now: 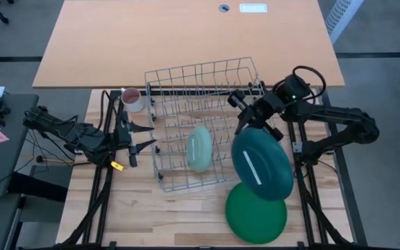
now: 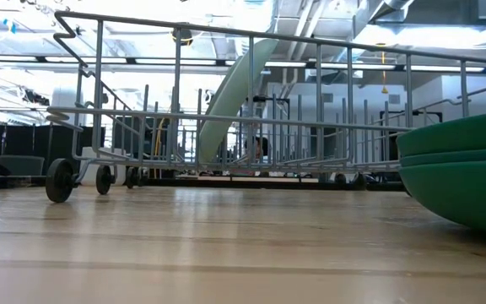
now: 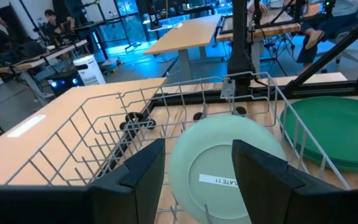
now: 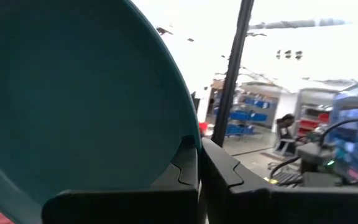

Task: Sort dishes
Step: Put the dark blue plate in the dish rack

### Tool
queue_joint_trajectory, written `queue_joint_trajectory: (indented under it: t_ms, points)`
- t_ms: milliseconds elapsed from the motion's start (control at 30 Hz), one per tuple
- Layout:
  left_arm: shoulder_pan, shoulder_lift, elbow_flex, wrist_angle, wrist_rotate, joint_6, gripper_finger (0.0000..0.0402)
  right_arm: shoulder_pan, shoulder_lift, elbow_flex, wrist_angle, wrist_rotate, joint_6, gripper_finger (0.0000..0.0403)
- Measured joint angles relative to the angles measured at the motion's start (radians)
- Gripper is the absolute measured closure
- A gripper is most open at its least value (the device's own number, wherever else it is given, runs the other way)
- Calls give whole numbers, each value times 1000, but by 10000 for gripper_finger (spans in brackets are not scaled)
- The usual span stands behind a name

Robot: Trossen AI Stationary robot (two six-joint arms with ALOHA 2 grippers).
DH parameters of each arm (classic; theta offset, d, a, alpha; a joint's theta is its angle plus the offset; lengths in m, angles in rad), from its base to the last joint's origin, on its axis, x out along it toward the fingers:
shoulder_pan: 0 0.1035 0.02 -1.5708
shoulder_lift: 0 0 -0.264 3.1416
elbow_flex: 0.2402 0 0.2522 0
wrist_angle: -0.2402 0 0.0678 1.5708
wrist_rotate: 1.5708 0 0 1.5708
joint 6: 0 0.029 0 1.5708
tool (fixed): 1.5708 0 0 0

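Pale wooden bench [image 1: 186, 215]: one small mint-green plate [image 1: 200, 148] stands in the wire rack [image 1: 186, 90]; right tool [image 1: 244, 122] clamps the glossy teal plate [image 1: 261, 164] aloft; apparently several dark green plates [image 1: 255, 214] wait stacked; left tool [image 1: 143, 137] idles apart.

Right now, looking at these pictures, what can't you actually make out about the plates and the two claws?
- Green plate stack: the held teal plate overlaps it in the high view, and the low view's edge cuts it off, so the count is uncertain.
- Mint plate: the left gripper fingers hide its sides in the left wrist view.
- Right gripper: the teal plate blocks the table below in its wrist view.
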Motion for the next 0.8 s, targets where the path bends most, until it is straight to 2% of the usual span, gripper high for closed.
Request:
queue_joint_trajectory:
  t_ms: [167,400,500,600,800]
  points:
    - [0,0,0,0,0,0,222,25,-3,21,9,118,13,398]
    - [0,0,0,0,0,0,222,47,-4,77,-20,394,30,398]
    - [0,0,0,-2,0,0,222,59,-12,98,-85,501,-20,398]
    - [0,0,0,-6,0,-1,222,82,-47,114,-225,680,-142,398]
    - [0,0,0,-6,0,-1,222,156,-127,117,-443,1138,-382,398]
